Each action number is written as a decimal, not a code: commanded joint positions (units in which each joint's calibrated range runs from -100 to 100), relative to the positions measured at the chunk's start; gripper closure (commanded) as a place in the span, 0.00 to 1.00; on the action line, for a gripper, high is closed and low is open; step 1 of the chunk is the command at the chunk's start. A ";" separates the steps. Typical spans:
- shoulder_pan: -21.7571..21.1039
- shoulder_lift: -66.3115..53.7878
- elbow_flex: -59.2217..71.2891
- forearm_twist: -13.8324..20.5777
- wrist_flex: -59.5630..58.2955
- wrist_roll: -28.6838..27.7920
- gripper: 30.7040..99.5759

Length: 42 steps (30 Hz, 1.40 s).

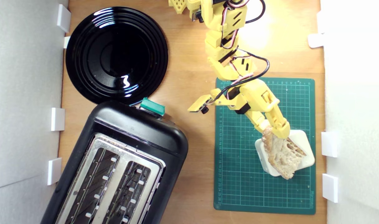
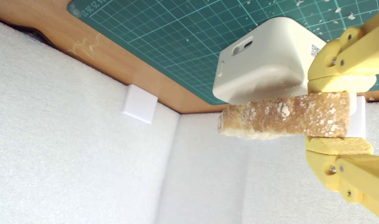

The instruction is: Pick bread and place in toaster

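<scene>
End effector (image 2: 339,115) holds the bread (image 2: 286,119).

Its two yellow fingers (image 2: 342,84) squeeze the crusty edge of the bread between them, one on each side. In the exterior view the bread (image 1: 283,154) sits over the white block (image 1: 304,155), which stands on the green mat (image 1: 239,174) near the counter's (image 1: 192,77) right edge; I cannot tell if the bread touches the block. The toaster (image 1: 114,168) lies well apart, at the counter's bottom left corner, tilted, with both slots showing and its teal knob (image 1: 152,106) on the end toward the plate (image 1: 116,54). The black plate lies at the top left corner, just touching the toaster.
</scene>
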 commanded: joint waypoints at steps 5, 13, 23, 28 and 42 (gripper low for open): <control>-0.24 -0.95 -2.14 -0.57 0.14 -0.10 0.61; 0.08 -2.36 -1.96 -0.57 0.31 -0.15 0.64; 0.56 -28.48 -1.96 -0.48 28.47 -0.20 0.64; 0.56 -39.21 -2.05 -0.39 37.09 -0.15 0.64; -3.23 -50.86 -27.02 -2.66 65.93 1.58 0.64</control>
